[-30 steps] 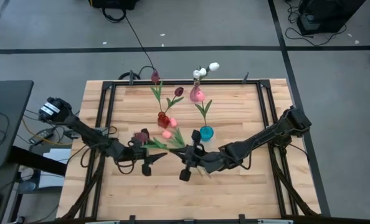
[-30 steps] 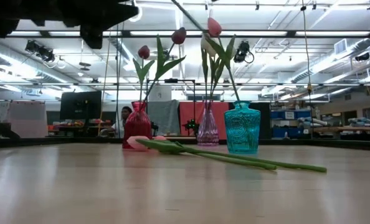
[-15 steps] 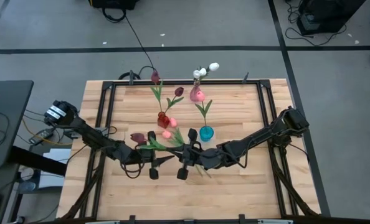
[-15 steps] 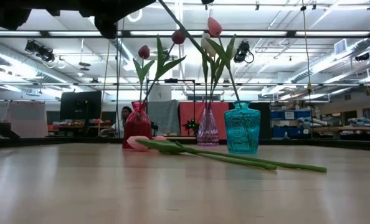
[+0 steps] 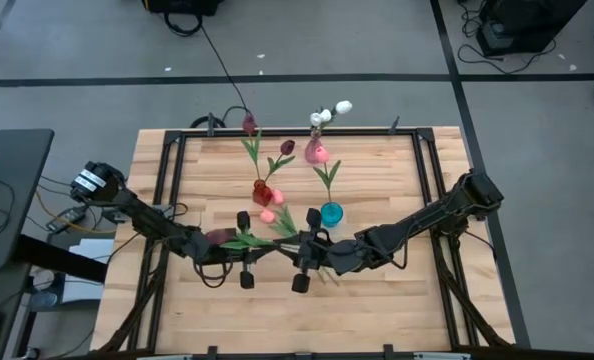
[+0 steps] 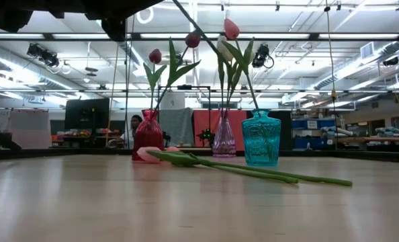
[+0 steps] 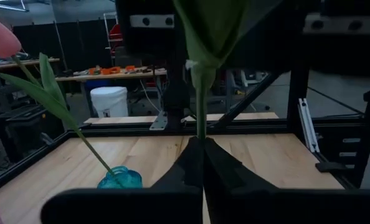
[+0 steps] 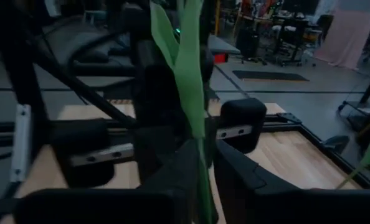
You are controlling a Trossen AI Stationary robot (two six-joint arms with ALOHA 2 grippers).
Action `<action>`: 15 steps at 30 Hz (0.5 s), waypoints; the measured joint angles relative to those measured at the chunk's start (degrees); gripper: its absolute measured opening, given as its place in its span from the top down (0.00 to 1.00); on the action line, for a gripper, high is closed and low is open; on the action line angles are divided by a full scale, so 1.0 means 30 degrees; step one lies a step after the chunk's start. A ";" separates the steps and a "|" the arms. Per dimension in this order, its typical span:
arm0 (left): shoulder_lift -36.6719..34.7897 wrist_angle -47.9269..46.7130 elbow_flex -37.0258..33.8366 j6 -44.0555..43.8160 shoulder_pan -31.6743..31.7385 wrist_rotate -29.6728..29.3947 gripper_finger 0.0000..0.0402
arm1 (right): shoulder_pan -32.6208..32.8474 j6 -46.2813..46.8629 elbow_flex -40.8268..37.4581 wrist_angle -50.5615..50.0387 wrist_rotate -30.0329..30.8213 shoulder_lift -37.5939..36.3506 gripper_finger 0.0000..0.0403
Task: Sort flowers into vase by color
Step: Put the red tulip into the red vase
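My left gripper (image 5: 265, 247) and my right gripper (image 5: 285, 253) face each other above the table's near middle, the left shut and the right opening on one maroon tulip (image 5: 218, 237) with green leaves (image 5: 243, 240). A red vase (image 5: 262, 189) holds two maroon tulips (image 6: 155, 56). A purple vase (image 6: 224, 140) holds white tulips (image 5: 343, 105). A teal vase (image 5: 331, 213) holds a pink tulip (image 6: 231, 28). Pink tulips (image 5: 268, 214) lie flat on the table; their stems (image 6: 253, 172) run toward the near right. My left gripper pinches the maroon tulip's thin green stem (image 7: 200, 127) just below a leaf, between its two fingers. The fingers come level from the table's left and lie along the stem. The tulip is lifted clear of the table. My right gripper is letting go of the same tulip's stem, with a leaf (image 8: 201, 146) still between its two fingers, which come level from the table's right and lie along it. The stem runs on past the fingers on both sides.
The three vases stand close behind the grippers, toward the far middle. A black frame (image 5: 173, 150) runs round the table's edges. Bare wood (image 5: 377, 310) lies along the near side.
My left gripper has gone toward the table's right edge, closer to my right gripper. The maroon tulip's head has swung toward the near edge and now sits over the left gripper.
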 joint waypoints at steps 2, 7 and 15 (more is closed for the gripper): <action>0.0000 -0.0074 0.0000 0.0007 0.0000 -0.0017 0.99 | 0.0095 0.0282 0.0009 -0.0567 -0.0050 -0.0072 0.81; -0.0035 -0.0387 0.0000 -0.0059 0.0000 -0.0063 1.00 | 0.0536 0.1005 -0.0012 -0.3163 0.1367 -0.0615 0.76; -0.1693 -0.4959 -0.0007 -0.1310 -0.0026 -0.2776 1.00 | 0.0956 0.5013 -0.0497 -0.8550 0.1432 -0.2773 0.75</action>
